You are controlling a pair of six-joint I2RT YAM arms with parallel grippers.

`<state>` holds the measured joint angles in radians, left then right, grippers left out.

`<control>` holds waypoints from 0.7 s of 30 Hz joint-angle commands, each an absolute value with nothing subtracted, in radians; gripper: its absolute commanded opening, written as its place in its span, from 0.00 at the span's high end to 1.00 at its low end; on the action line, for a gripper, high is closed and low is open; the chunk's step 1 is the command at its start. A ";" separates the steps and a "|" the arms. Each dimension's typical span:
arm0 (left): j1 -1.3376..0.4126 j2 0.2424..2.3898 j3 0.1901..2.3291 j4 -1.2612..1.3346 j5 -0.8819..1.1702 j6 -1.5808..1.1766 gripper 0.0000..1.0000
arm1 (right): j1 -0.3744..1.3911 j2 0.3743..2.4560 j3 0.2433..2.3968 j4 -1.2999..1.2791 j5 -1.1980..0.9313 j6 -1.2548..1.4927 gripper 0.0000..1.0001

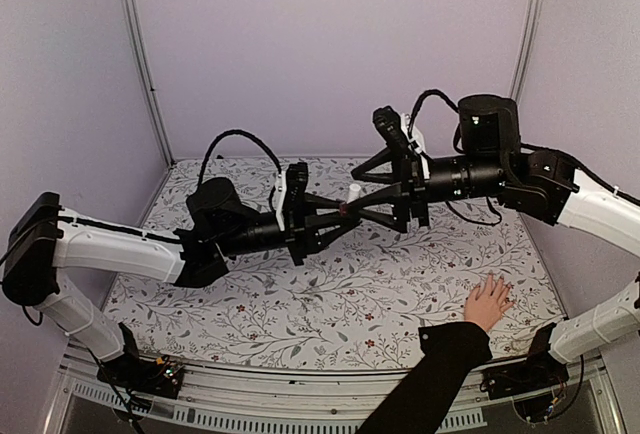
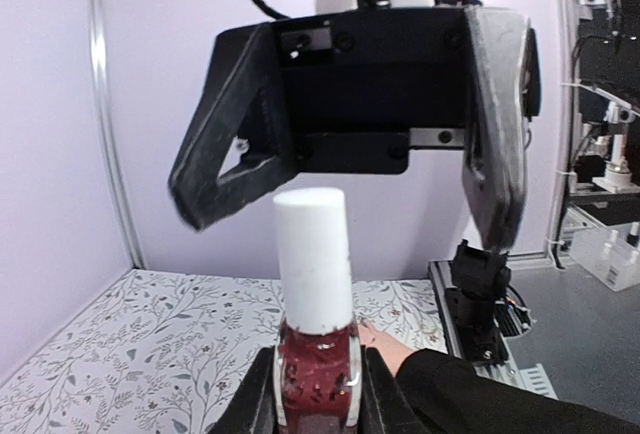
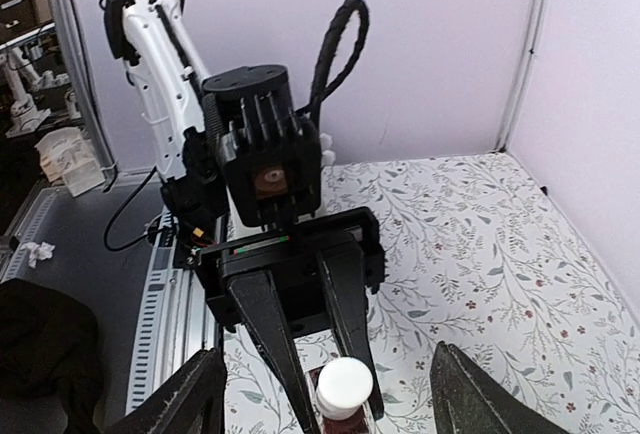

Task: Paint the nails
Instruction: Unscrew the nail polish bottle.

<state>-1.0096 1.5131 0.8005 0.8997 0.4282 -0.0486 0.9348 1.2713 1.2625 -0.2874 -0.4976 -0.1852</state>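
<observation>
Table [image 1: 300,304] with leafy floral cover, a spread-fingered hand [image 1: 488,302] flat near its right front edge.

The left arm [image 1: 110,249] and right arm [image 1: 600,209] have white shells, black joints, looping black cables [image 1: 235,139] and black tapered fingers [image 2: 230,124].

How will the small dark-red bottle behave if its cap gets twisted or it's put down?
Probably smooth, rigid glass: the bottle could swivel in the left gripper, which pinches its body. The tall white cap looks top-heavy, so it may tip if set down carelessly.
</observation>
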 commanded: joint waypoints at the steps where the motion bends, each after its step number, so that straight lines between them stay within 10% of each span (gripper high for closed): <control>1: -1.008 1.491 0.796 0.919 0.287 -0.028 1.00 | 0.932 1.229 1.261 -0.225 -0.319 -0.081 0.30; 21: -1.018 1.519 0.827 0.857 0.172 -0.004 1.00 | 0.931 1.329 1.316 -0.255 -0.256 0.033 0.53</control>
<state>-1.0100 1.5135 0.8021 0.8524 0.1921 -0.0227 0.9348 1.3075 1.2827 -0.2546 -0.2665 0.0158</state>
